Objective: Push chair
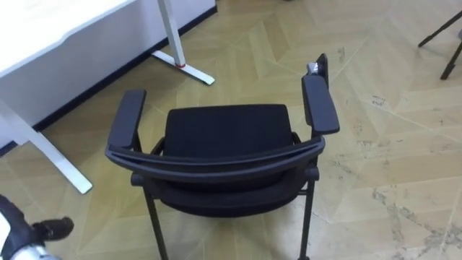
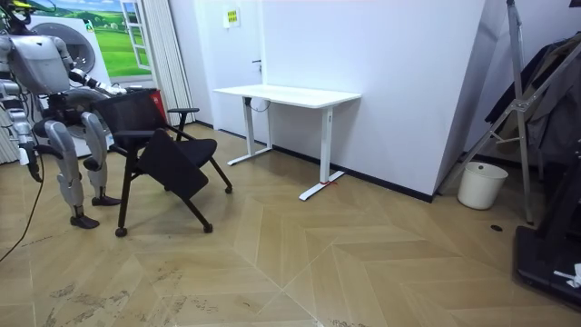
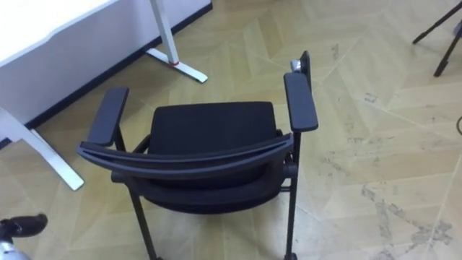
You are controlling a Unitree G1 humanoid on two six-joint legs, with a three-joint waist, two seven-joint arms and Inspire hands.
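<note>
A black chair (image 1: 224,137) with two padded armrests stands on the wood floor right in front of me, its curved backrest (image 1: 216,160) nearest to me and its seat facing away. My left hand (image 1: 50,230) shows dark at the lower left, below and left of the backrest and apart from it. In the room view I stand behind the chair (image 2: 163,150) at the room view's left. One arm reaches forward at backrest height, and my right hand (image 2: 111,90) is too small there to read.
A white desk (image 2: 286,94) on white T-shaped legs (image 1: 180,61) stands against the wall ahead and to my left. Black tripod legs (image 1: 444,36) show at the far right. A white bucket (image 2: 481,184) stands by the wall in the room view.
</note>
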